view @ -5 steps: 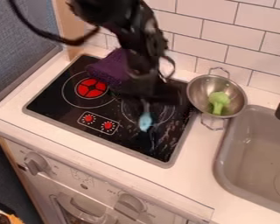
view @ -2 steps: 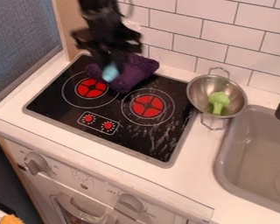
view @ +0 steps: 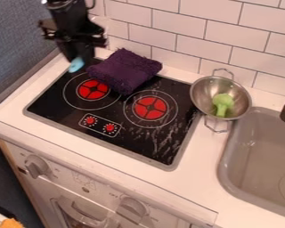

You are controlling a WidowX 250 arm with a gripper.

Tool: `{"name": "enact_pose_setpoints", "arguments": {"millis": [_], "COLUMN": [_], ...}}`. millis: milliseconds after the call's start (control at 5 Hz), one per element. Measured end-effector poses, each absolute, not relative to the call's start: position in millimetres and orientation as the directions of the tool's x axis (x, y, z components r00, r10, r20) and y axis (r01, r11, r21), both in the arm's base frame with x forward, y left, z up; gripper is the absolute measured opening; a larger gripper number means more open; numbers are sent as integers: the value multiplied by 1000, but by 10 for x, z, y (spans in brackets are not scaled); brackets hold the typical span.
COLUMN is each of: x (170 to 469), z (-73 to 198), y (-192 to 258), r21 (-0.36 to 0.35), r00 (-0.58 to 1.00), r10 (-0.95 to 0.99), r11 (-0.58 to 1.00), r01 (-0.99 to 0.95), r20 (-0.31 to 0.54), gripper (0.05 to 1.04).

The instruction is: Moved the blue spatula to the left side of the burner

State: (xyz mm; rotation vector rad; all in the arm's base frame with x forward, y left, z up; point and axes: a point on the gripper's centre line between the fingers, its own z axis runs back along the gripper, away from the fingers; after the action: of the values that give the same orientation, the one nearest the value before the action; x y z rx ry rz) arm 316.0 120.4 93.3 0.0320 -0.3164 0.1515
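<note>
Here, my gripper (view: pixel 79 55) is above the back left corner of the stove (view: pixel 124 144), and my fingers are closed on the spatula (view: pixel 76 65). Its blue, rounded head hangs down from me, beyond the left burner (view: pixel 93 89) toward that corner. The stove is flat, black and shiny, with whitish streaks on its right part, and the two burners are round and red. Near me, the cloth (view: pixel 126 72) is purple, thick and fuzzy, and it lies folded across the back edge of the stove. On the pale counter (view: pixel 195 153), between the stove and the smooth gray sink (view: pixel 252 164), stands a round pot (view: pixel 205 94) of shiny metal with two wire handles. Inside it is a light green broccoli (view: pixel 223 103).
</note>
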Motion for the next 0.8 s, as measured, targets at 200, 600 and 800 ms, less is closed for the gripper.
{"name": "enact_pose_setpoints", "arguments": {"millis": [200, 600, 800], "x": [3092, 3059, 3037], "z": [779, 391, 227], "y": [1502, 1721, 1713], "r21": [39, 74, 75], "r00": [942, 953, 960], "r10": [165, 161, 145], "r11": [982, 980, 983], "r01": [-184, -186, -167], "r20": [292, 257, 239], "gripper": [336, 336, 336]}}
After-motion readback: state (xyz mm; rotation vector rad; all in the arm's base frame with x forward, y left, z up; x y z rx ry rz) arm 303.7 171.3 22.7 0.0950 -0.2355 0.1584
